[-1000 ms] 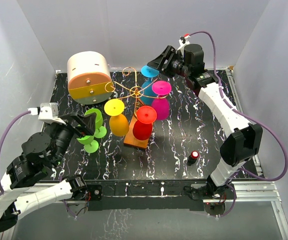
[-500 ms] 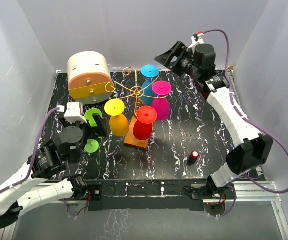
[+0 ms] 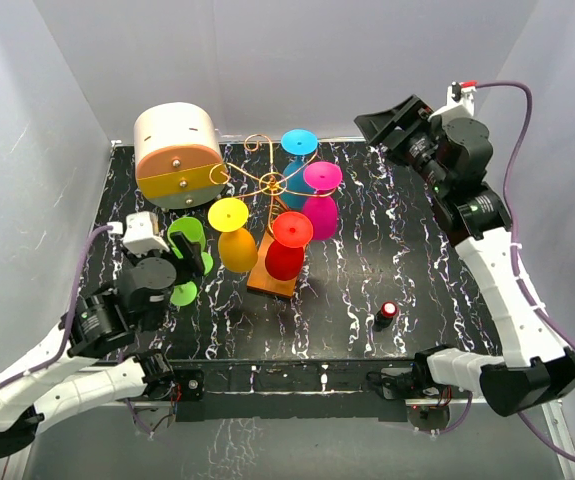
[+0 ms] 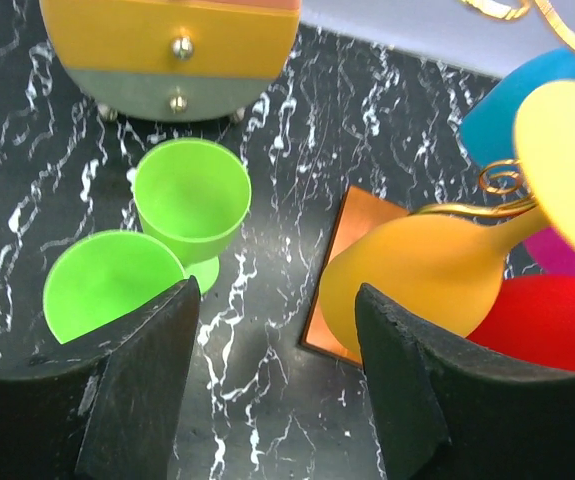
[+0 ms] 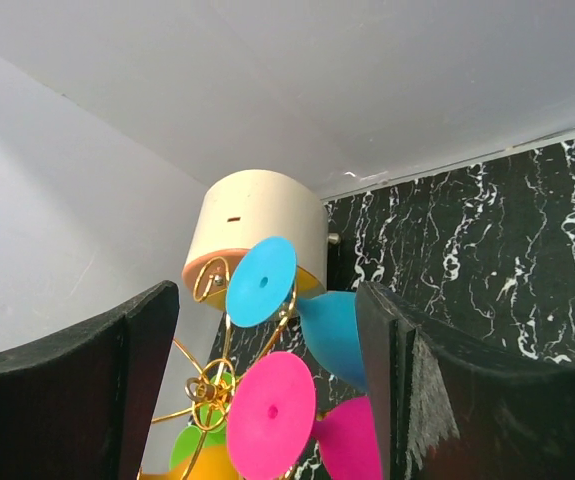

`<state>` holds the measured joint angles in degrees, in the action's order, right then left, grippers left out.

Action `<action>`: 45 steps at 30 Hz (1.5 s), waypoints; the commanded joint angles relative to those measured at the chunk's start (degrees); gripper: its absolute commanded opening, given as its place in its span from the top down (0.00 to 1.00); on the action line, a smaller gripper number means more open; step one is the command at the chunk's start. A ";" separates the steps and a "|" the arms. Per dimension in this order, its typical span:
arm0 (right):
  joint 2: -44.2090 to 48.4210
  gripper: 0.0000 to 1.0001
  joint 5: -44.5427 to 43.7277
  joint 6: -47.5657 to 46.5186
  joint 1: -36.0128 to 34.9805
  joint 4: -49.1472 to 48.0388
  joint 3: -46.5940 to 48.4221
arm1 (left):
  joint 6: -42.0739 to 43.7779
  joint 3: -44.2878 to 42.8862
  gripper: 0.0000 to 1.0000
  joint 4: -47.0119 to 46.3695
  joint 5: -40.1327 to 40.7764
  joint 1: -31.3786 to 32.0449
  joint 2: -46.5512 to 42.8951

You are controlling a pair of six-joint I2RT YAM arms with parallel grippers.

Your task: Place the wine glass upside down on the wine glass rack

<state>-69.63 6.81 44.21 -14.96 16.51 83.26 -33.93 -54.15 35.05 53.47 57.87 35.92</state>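
Green wine glass (image 4: 189, 200) is standing upright on the desk (image 3: 367, 260), mouth facing up, on the left side between the drum box (image 3: 177, 155) and the near edge. It is sitting apart from the wine glass rack (image 3: 270, 183), not on it. A second green round shape (image 4: 102, 285) is lying just beside it, partly hidden by a finger; can't tell if it's another glass.

Left tool (image 4: 275, 300) is hovering low over the green pieces and pointing nearly sideways. Its fingers are standing apart with bare desk showing between them, so it is released and grasping nothing.

Right tool (image 5: 267, 300) is hanging high over the far right corner and pointing toward the rack. Its fingers are spread with nothing between them, so it is released too.

The rack is standing mid-desk on its orange base. Four glasses are hanging from it upside down, feet up:
- yellow glass (image 3: 235, 245) on the left side
- red glass (image 3: 285, 258) on the near side
- magenta glass (image 3: 320, 212) on the right
- cyan glass (image 3: 297, 150) at the far side

In the left wrist view the yellow bowl is hanging just above the orange base, with the red bowl right next to it.

The drum box is sitting at the far left corner, knobs facing the camera. A small black item with red top (image 3: 387, 315) is standing near the front right, well apart from the rack.
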 commanded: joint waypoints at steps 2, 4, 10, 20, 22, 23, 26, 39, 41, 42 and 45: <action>4.53 0.31 -3.03 -3.02 -0.07 0.94 -2.93 | -13.27 3.68 0.39 4.75 0.93 0.21 4.31; 5.33 0.31 -3.27 -3.82 -0.07 2.25 -2.95 | -16.21 4.53 0.40 5.68 1.27 0.05 5.35; 7.06 0.31 -3.26 -6.15 -0.06 4.31 -2.06 | -16.62 6.54 0.49 4.52 -2.58 -3.47 5.22; 8.48 0.31 -2.51 -7.00 -0.07 5.88 -2.16 | -11.57 6.18 0.58 4.30 -22.59 -24.30 8.86; 8.78 0.31 -2.74 -7.27 -0.06 6.07 -1.99 | -10.60 5.02 0.58 5.76 -21.82 -26.50 8.15; 8.87 0.31 -2.70 -7.34 -0.02 6.15 -1.85 | -9.82 4.21 0.58 6.23 -21.05 -27.16 7.54; 8.76 0.31 -2.32 -7.39 -0.07 6.33 -1.27 | -7.54 0.78 0.58 7.97 -16.21 -27.88 6.90; 9.77 0.31 1.73 -8.45 -0.05 5.53 -1.17 | -7.18 -1.52 0.40 14.31 -5.36 -29.93 10.82; 10.23 0.31 1.63 -8.56 -0.07 5.48 -1.17 | -7.00 -0.73 0.40 14.15 -7.24 -31.61 12.02; 10.50 0.31 1.60 -8.68 -0.07 5.59 -1.11 | -6.67 -0.32 0.40 13.75 -8.65 -32.77 12.47; 10.98 0.31 1.12 -9.16 -0.07 6.09 -0.96 | -4.83 0.71 0.40 12.25 -13.09 -37.16 13.17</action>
<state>-60.73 7.88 36.84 -14.98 24.27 80.12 -41.28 -54.96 47.94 44.86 25.23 48.23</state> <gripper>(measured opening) 0.688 0.600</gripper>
